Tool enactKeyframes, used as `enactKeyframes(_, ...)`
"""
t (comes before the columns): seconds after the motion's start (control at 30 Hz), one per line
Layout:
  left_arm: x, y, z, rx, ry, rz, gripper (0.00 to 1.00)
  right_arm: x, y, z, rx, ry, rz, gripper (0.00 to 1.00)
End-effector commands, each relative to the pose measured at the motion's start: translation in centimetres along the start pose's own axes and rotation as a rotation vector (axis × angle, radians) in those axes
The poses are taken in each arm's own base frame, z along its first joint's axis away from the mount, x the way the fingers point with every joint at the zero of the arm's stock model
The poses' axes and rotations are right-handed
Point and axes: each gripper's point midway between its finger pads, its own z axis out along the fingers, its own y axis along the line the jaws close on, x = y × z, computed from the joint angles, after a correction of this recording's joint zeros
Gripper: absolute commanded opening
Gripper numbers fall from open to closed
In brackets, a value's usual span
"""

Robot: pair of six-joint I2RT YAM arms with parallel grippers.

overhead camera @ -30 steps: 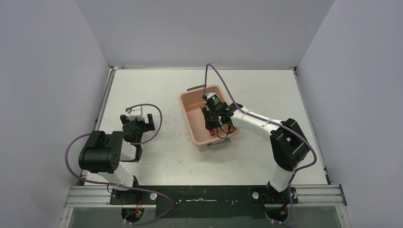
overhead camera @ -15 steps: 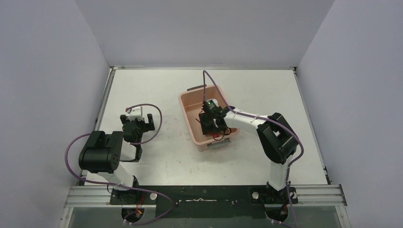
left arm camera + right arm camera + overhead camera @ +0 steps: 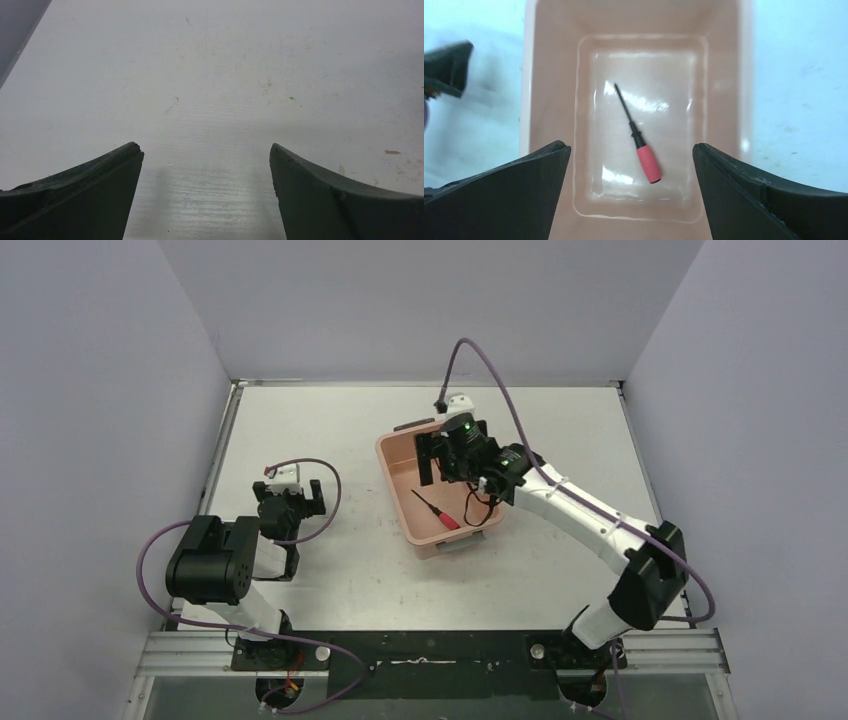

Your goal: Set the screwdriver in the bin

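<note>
Since screwdriver (image 3: 636, 137) lies loose on bin (image 3: 536, 75) floor, task looks done; right claw (image 3: 630, 148) hovers above bin, spread wide, empty; left claw (image 3: 206, 150), also spread, empty, over tabletop (image 3: 215, 75) left of bin.

Bin (image 3: 724, 100): smooth salmon plastic, and I see its floor glossy, throwing bright glints. Screwdriver (image 3: 634, 132): the shaft is thin and matt black, though I cannot tell whether it is metal. Its red handle has a dull sheen and looks like plastic or rubber. Table (image 3: 210, 75): matt white, faintly streaked and flecked with scuffs in my left wrist view. Right gripper (image 3: 631, 147): fingers (image 3: 769, 200) of dark, matt, slightly grainy plastic.
</note>
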Motion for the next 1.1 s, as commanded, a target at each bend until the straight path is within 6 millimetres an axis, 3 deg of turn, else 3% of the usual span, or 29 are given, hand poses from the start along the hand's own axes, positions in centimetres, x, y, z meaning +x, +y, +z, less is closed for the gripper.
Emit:
enactKeyframes(0.0,-1.9,-0.1,0.5,0.0,-0.063,-0.009,0.97,-5.9,-3.8,-5.6,0.136,-0.216,-0.032,1.0)
enactKeyframes(0.1,-2.0,-0.1,0.5,0.0,-0.065,-0.008,0.97,-7.0,-8.8,-8.1,0.258,-0.306,0.031,1.0)
enactKeyframes(0.2,-2.0,-0.1,0.5,0.0,-0.064,-0.008,0.97,-5.9,-15.1,-9.5,0.377,-0.376,0.126,1.0)
enactKeyframes(0.33,-2.0,-0.1,0.5,0.0,-0.065,-0.009,0.97,-1.8,-22.8,-10.4,0.539,-0.416,0.268,1.0)
enactKeyframes(0.47,-2.0,-0.1,0.5,-0.001,-0.064,-0.008,0.97,2.6,-27.2,-10.5,0.633,-0.465,0.359,1.0)
enactKeyframes(0.6,-1.9,-0.1,0.5,0.0,-0.063,-0.009,0.97,7.7,-29.4,-9.2,0.702,-0.441,0.388,1.0)
enactKeyframes(0.73,-1.9,-0.1,0.5,0.0,-0.063,-0.009,0.97,10.5,-29.9,-8.2,0.719,-0.458,0.384,1.0)
enactKeyframes(0.9,-2.0,-0.1,0.5,-0.001,-0.065,-0.008,0.97,11.2,-29.3,-7.6,0.662,-0.553,0.399,1.0)
enactKeyframes(1.07,-1.9,-0.1,0.5,-0.001,-0.061,-0.008,0.97,11.4,-29.3,-8.4,0.668,-0.593,0.393,1.0)
